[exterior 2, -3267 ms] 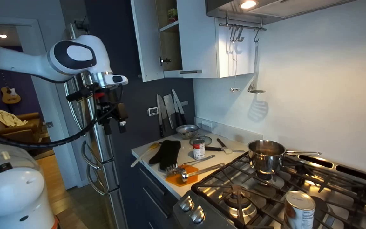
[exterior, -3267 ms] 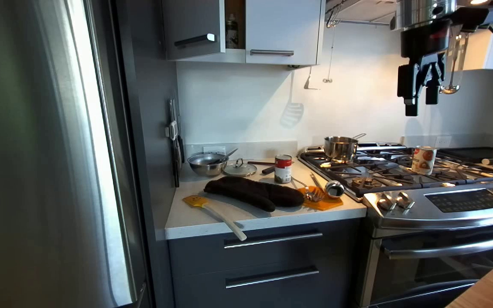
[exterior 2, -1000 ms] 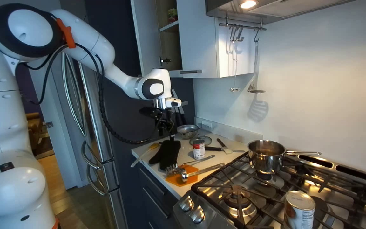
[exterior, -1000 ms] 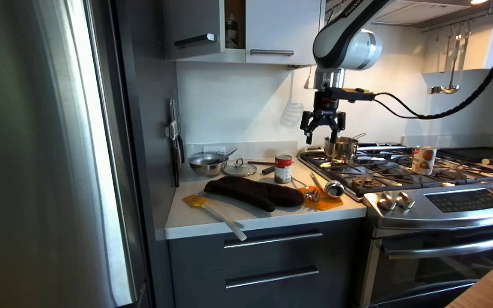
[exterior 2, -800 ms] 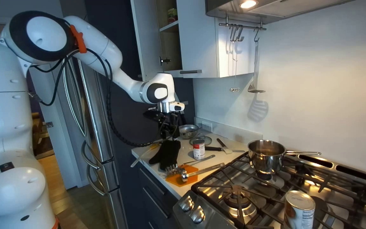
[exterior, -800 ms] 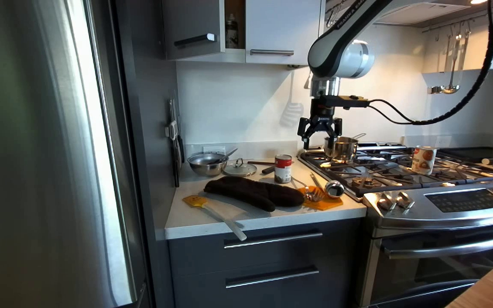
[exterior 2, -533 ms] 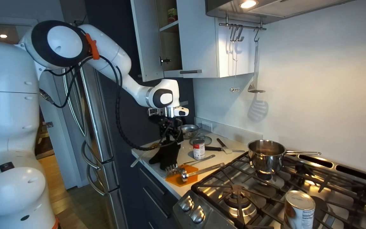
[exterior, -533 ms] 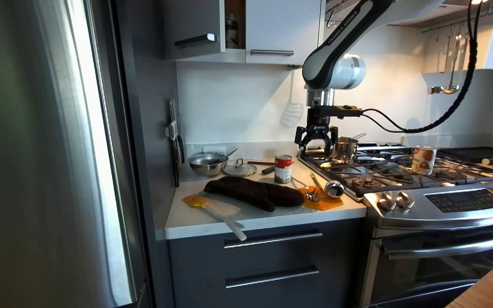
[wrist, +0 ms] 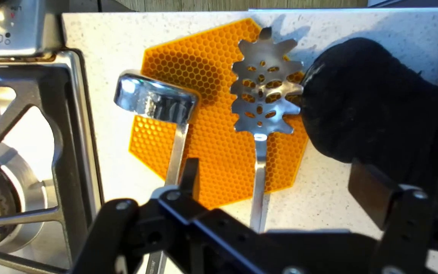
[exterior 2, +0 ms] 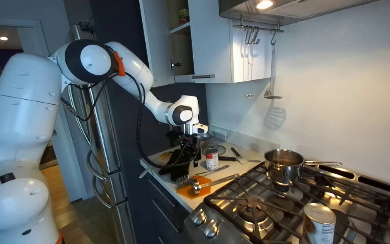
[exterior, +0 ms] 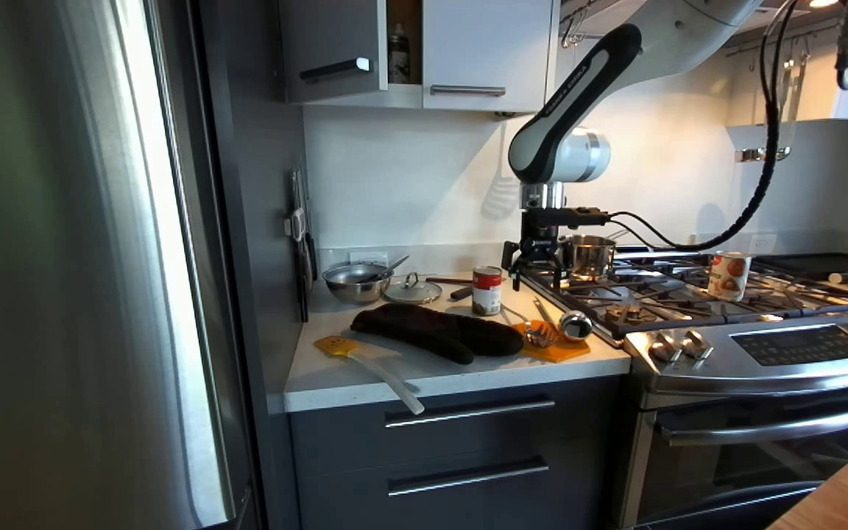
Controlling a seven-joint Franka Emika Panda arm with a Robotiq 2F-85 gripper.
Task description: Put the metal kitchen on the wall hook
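Two metal kitchen utensils lie on an orange honeycomb trivet [wrist: 219, 160] on the counter. One is a toothed, slotted spoon [wrist: 261, 87], also in both exterior views [exterior: 542, 336] [exterior 2: 183, 183]. The other is a ladle [wrist: 156, 99], left of it in the wrist view. My gripper [wrist: 274, 171] is open and empty. The spoon's handle shows between its fingers; the ladle's handle passes outside the left finger. In an exterior view the gripper [exterior: 536, 282] hangs above the counter, pointing down. Metal hooks [exterior 2: 252, 35] hang on a rail [exterior 2: 262, 28]; one holds a slotted turner [exterior 2: 272, 93].
A dark oven mitt [wrist: 371, 102] lies beside the spoon, under the right finger in the wrist view. A red-and-white can [exterior: 486, 291], glass lid [exterior: 412, 291] and steel bowl [exterior: 356, 283] stand behind. A pot [exterior 2: 284, 166] and another can [exterior 2: 319, 222] stand on the stove.
My open gripper has come down from high up to above the counter by the trivet. Over the last second it lowered steadily. The utensils have not moved.
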